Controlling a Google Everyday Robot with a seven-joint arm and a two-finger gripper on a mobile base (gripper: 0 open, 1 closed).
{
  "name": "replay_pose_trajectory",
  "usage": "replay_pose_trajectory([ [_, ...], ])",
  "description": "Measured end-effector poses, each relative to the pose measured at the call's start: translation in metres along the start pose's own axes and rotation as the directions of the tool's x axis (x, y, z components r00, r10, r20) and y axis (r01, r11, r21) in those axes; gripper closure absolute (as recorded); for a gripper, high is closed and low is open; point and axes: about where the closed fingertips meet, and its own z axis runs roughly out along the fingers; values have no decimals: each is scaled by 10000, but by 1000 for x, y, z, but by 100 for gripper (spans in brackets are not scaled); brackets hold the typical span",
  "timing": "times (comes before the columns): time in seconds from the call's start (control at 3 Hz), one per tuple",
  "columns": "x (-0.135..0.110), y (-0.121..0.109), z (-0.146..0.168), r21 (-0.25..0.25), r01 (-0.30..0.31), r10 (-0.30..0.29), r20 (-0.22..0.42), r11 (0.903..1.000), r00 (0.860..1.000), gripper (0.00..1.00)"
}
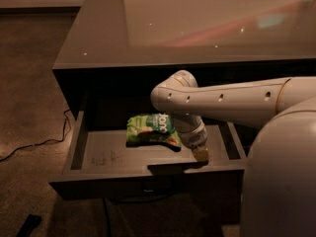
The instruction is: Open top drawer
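Observation:
The top drawer [106, 155] stands pulled out from under the dark tabletop, its lighter grey floor and walls showing. A green snack bag [150, 129] lies on the drawer floor near the middle. My white arm reaches in from the right and bends down into the drawer. My gripper [200, 154] sits at the inner side of the drawer front [98, 184], right of centre and just right of the bag. The arm's wrist covers the bag's right edge.
The glossy dark tabletop [197, 28] overhangs the drawer. My white body [281, 181] fills the lower right. A black cable [44, 142] trails over the speckled floor at left, and a small dark object [27, 224] lies at the bottom left.

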Motion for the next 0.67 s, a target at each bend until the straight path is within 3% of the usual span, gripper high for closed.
replay_pose_trajectory([
  [0.67, 0, 0, 0, 0, 0, 0, 0, 10000, 10000, 13],
])
